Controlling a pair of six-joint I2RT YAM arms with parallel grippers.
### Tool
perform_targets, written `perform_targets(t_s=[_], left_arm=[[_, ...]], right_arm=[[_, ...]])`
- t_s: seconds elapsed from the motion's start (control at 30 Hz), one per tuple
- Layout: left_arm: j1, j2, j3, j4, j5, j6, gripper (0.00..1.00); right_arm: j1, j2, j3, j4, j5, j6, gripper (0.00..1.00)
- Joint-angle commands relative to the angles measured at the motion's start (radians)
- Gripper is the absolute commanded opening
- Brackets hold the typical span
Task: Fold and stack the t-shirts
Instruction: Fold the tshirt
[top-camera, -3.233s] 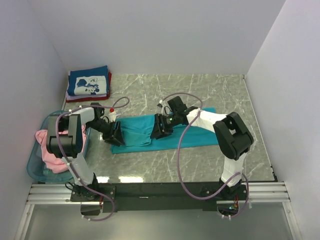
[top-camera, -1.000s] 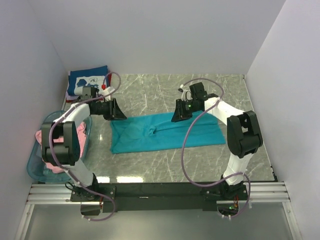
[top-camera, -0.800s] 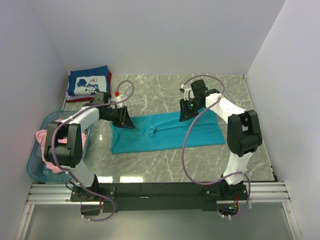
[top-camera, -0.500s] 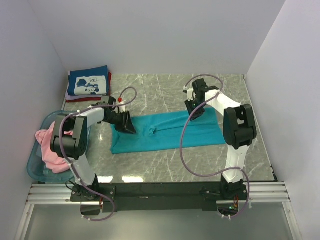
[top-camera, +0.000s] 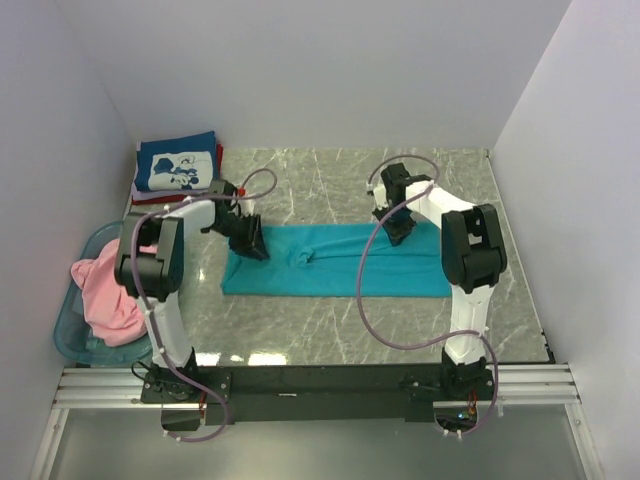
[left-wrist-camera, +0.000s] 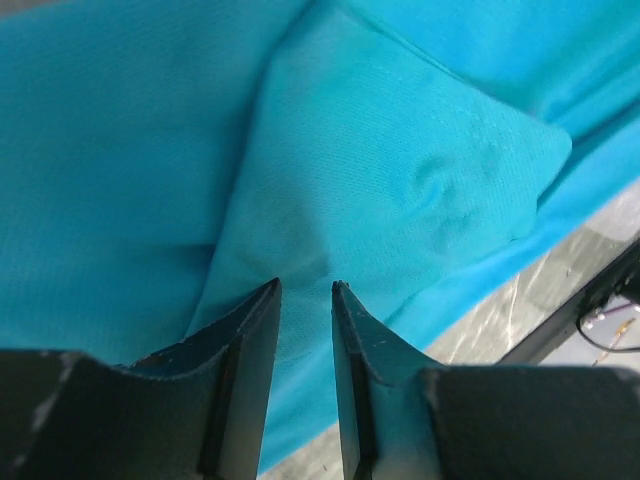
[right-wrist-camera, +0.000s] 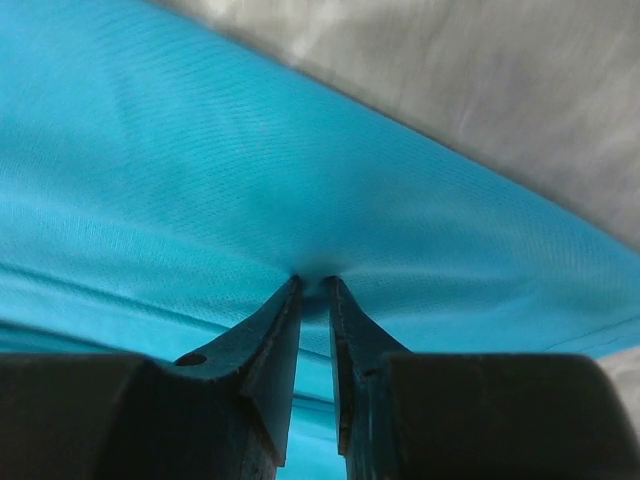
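A teal t-shirt (top-camera: 330, 272) lies folded into a long strip across the middle of the table. My left gripper (top-camera: 252, 243) sits on its far left end. In the left wrist view, that left gripper (left-wrist-camera: 306, 288) has its jaws drawn close, with the teal t-shirt (left-wrist-camera: 400, 180) filling the narrow gap. My right gripper (top-camera: 400, 230) is at the strip's far edge, right of centre. Seen from the right wrist, the right gripper (right-wrist-camera: 312, 282) pinches a small pucker of the teal t-shirt (right-wrist-camera: 200, 150). A navy t-shirt (top-camera: 178, 168) lies folded on a red t-shirt (top-camera: 219, 166) at the back left. A pink t-shirt (top-camera: 105, 295) is heaped in the basket.
The light-blue plastic basket (top-camera: 62, 338) stands at the left edge of the table, near the left arm's base. Grey marble table (top-camera: 300, 185) shows behind the strip. White walls close in the left, back and right sides.
Both grippers moved back toward the shirt's far edge and down onto it. Their jaws have narrowed onto the cloth. The teal strip now lies straighter.
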Motion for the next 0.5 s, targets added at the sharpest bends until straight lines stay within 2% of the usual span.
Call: perform_targets(t_s=[0.0,0.07,0.1,0.13,0.17,0.2,0.27,0.3,0.37,0.47], left_arm=[[0.004,0.136,0.175,-0.036,-0.162,0.087,0.35],[0.003,0.241,0.296,-0.062,-0.202,0.111,0.35],[0.003,0.278,0.444,-0.082,-0.208,0.130,0.35],[0.003,0.318,0.529,-0.120,-0.199,0.131,0.35],[0.003,0.385,0.615,-0.143,-0.186,0.167,0.35],[0.003,0.409,0.772,-0.157,-0.173,0.184,0.37],[0.003,0.423,0.881,-0.147,-0.129,0.180,0.39],[0.003,0.409,0.927,-0.138,-0.106,0.168,0.40],[0.003,0.324,0.905,-0.069,-0.083,0.149,0.41],[0.000,0.172,0.698,0.025,-0.090,0.079,0.43]], right_arm=[[0.004,-0.035,-0.109,-0.111,0.029,-0.044,0.25],[0.024,-0.084,-0.175,-0.154,-0.039,-0.053,0.25],[0.063,-0.107,-0.201,-0.174,-0.081,-0.063,0.24],[0.092,-0.133,-0.254,-0.196,-0.136,-0.072,0.25],[0.120,-0.203,-0.276,-0.222,-0.296,-0.098,0.25],[0.146,-0.242,-0.299,-0.271,-0.370,-0.112,0.26],[0.196,-0.343,-0.292,-0.291,-0.515,-0.107,0.28],[0.193,-0.360,-0.274,-0.305,-0.532,-0.100,0.28],[0.162,-0.374,-0.192,-0.316,-0.515,-0.084,0.28],[0.133,-0.363,-0.148,-0.276,-0.402,-0.077,0.28]])
